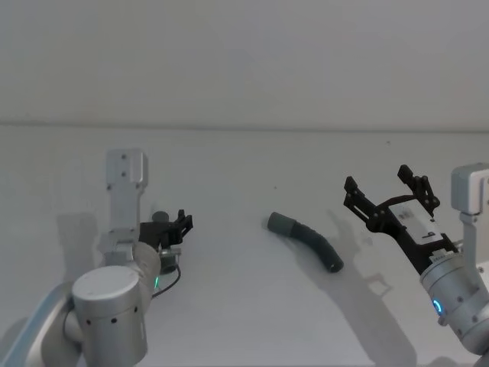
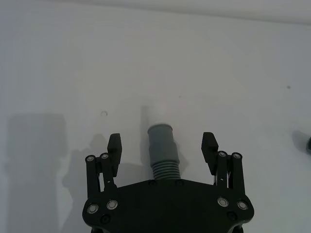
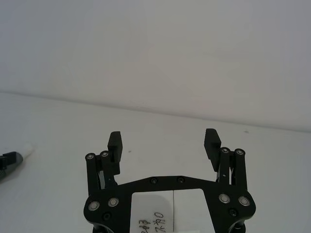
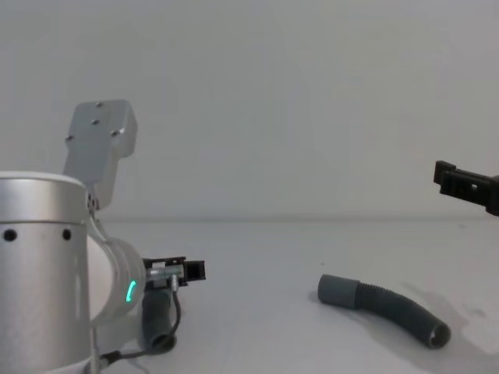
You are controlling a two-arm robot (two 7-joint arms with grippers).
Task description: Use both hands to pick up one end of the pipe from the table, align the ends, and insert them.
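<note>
Now straddling the short tube [image 2: 161, 148] lengthwise with the left gripper [image 1: 179, 225], fingers [image 2: 114, 145] spread, grey tip [image 2: 156, 114] pointing ahead; holding the right gripper [image 1: 378, 180], equally spread, raised just right of the long hose [image 1: 309, 238] on the table [image 1: 244, 313].

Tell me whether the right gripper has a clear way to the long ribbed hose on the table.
Probably yes. The right gripper hangs open above the table, just right of the hose, and nothing lies between them. The left gripper is far off to the left, at the short tube.
</note>
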